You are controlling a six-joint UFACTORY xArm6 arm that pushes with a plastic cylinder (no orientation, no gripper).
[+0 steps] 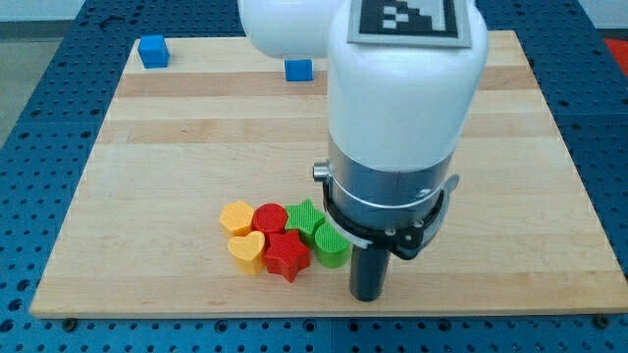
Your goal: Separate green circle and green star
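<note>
My tip [367,297] rested on the board [177,147] near its near edge, just to the right of the cluster of blocks. There was no pincer on this arm, only the straight dark rod, so nothing was spread, pressed together or pinching anything.

The green circle [332,247] lay immediately left of the rod, close enough that I could not tell whether they touched. The green star [307,216] sat just beyond the circle, up and to the left, touching it. So the pair's shared line ran from near-right to far-left, and my tip stood at the near-right end of that line, outside the pair and not between them.

As I judged it, a straight push leftward would have driven the circle into the star instead of parting them; the tip needed to reach the seam between them.

Further left lay the red circle [269,217], red star [286,255], yellow heart [246,250] and another yellow block [236,216]. Two blue cubes [152,50] [299,70] sat well apart at the far side.
</note>
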